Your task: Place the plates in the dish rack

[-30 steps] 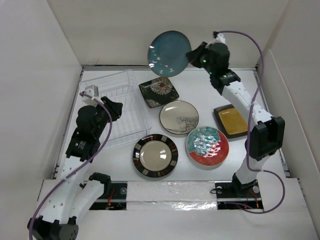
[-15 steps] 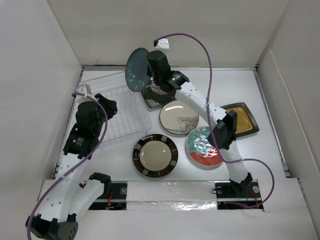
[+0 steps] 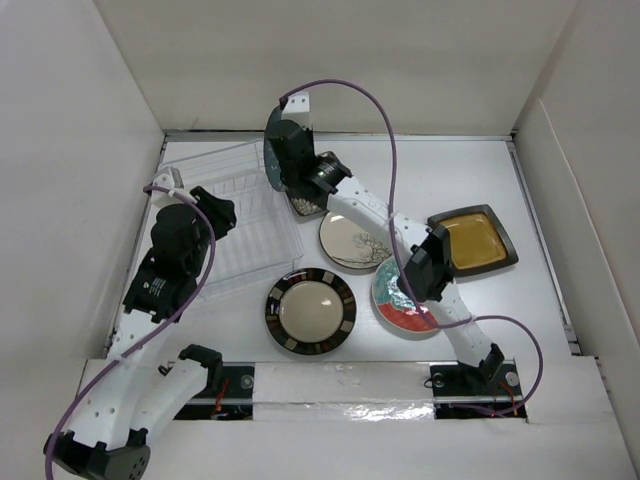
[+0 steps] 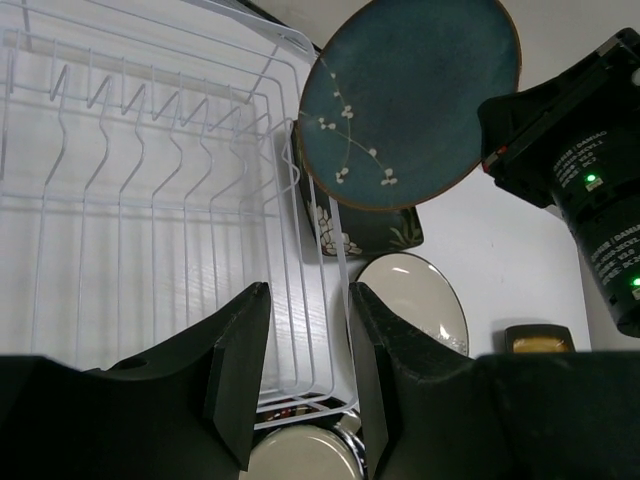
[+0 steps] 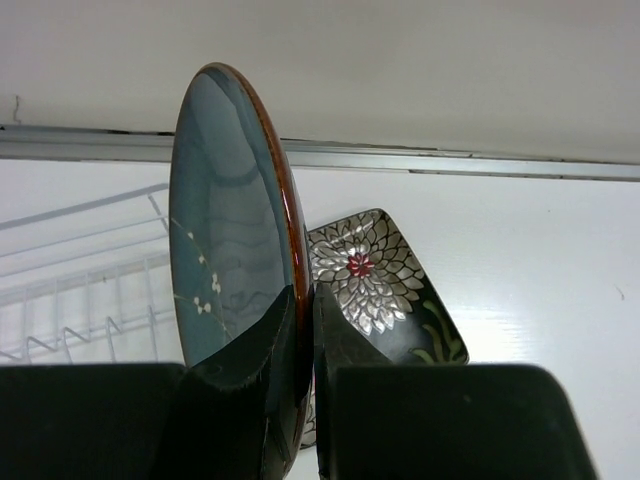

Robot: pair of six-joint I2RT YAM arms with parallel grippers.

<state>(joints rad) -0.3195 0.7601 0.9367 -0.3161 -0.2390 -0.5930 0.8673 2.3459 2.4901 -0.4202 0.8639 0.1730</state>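
Plate, teal (image 5: 225,220), stands on edge near rack (image 4: 150,200) far-right corner, clenched in R gripper (image 5: 302,310). L gripper (image 4: 305,320) released, hovering over rack's middle.

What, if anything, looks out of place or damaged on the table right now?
Nothing stands out. The right gripper holds the teal plate on edge by its rim at the far right corner of the dish rack, whose slots are empty. The other plates lie flat, none visibly broken. The left gripper is open over the rack.
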